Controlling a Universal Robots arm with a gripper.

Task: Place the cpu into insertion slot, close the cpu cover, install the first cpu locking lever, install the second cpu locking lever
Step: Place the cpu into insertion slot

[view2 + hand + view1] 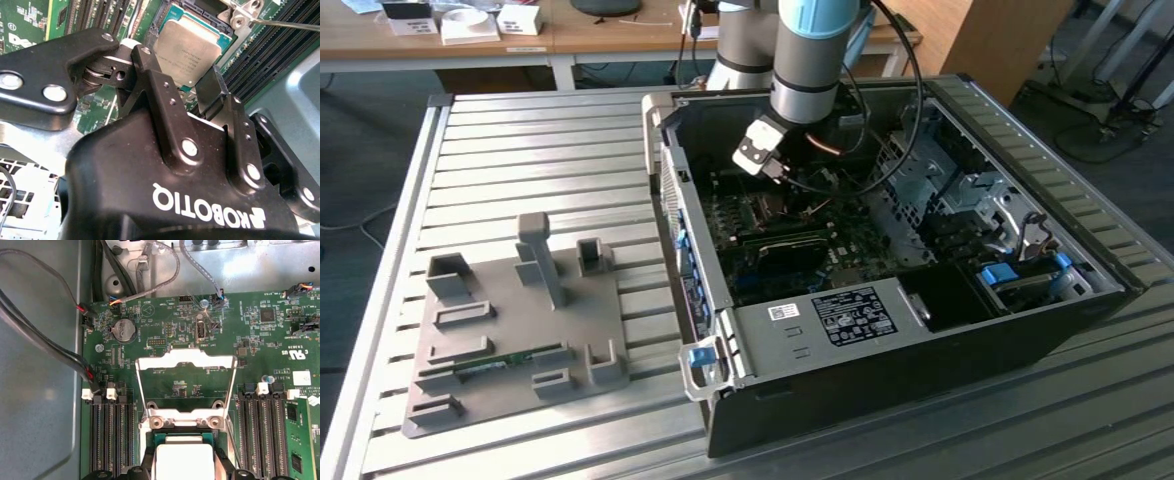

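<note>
Inside the computer case (881, 395), the gripper (176, 66) seemingly pinches the cpu (192, 42), which it partly hides.

— What are you working at?
— A ribbed metal table (520, 150), silvery, its slats side by side under everything I do.
— And behind it?
— A long wooden desk (587, 40) on a white frame, with small white boxes (467, 25) on top. Toward the exterior view's right I see a tall wooden panel (987, 45).
— The floor?
— The floor (354, 190) is dark grey. Black cables (1101, 125) lie on it at the exterior view's right.
— Light?
— Soft and even; my table's ribs shine pale.
</note>
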